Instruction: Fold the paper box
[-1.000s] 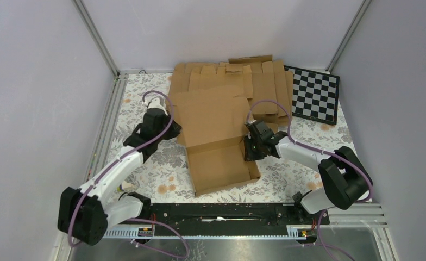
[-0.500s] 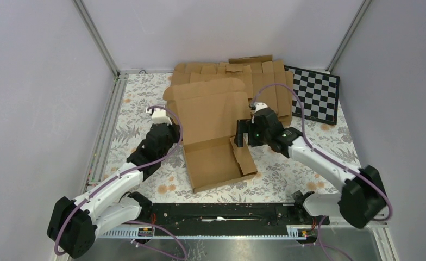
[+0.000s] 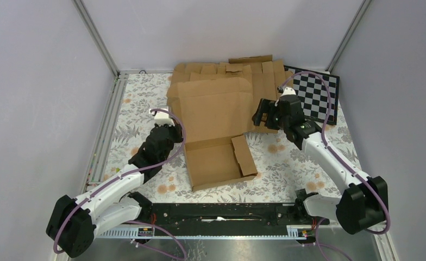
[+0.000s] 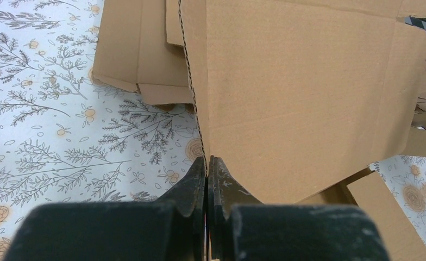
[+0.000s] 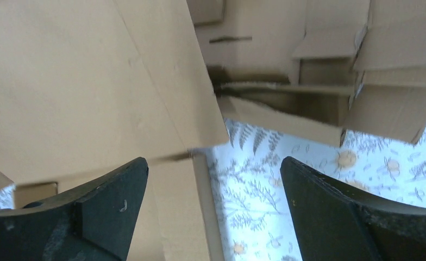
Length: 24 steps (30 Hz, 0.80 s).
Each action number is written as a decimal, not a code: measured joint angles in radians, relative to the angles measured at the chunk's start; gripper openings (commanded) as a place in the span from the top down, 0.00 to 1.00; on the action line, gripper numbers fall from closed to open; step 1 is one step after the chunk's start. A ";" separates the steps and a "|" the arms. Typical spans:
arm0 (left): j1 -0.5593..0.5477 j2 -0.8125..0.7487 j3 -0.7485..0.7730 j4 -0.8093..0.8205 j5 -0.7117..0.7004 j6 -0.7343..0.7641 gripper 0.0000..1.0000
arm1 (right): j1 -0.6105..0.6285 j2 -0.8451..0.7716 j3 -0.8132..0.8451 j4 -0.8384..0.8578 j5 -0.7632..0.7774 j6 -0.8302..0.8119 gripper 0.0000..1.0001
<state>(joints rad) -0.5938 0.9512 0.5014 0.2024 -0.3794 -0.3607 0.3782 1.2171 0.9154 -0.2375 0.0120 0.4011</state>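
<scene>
The paper box (image 3: 213, 163) lies mid-table with its base flat. Its big lid panel (image 3: 216, 111) stands tilted up at the back. A right side flap (image 3: 243, 155) leans over the base. My left gripper (image 3: 174, 132) is shut on the lid panel's left edge; in the left wrist view the jaws (image 4: 206, 161) pinch the corrugated edge of the panel (image 4: 308, 98). My right gripper (image 3: 262, 114) hangs open beside the panel's right edge, holding nothing. In the right wrist view that gripper (image 5: 213, 161) spans a box flap (image 5: 173, 212) and the floral tablecloth (image 5: 254, 206).
A pile of flat brown cardboard blanks (image 3: 260, 79) lies behind the box against the back wall. A black-and-white checkerboard (image 3: 315, 95) sits at the back right. Grey walls and metal rails enclose the table on three sides.
My right gripper opened, let go of the box's right side and moved up and back to the right. The lid panel is still tilted up, held by my left gripper.
</scene>
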 measured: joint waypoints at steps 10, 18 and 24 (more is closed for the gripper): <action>-0.010 -0.001 -0.021 0.040 -0.001 0.018 1.00 | -0.040 0.227 0.082 0.221 -0.086 -0.003 0.02; -0.021 -0.029 -0.035 0.040 -0.014 0.024 1.00 | -0.062 0.379 0.210 0.295 -0.193 -0.053 0.15; -0.021 -0.038 -0.039 0.039 -0.021 0.025 1.00 | -0.082 0.432 0.261 0.322 -0.315 -0.065 0.51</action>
<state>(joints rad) -0.6151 0.9134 0.4625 0.2413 -0.4000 -0.3359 0.2966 1.6493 1.1763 0.0845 -0.3031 0.3359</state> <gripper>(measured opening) 0.014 0.692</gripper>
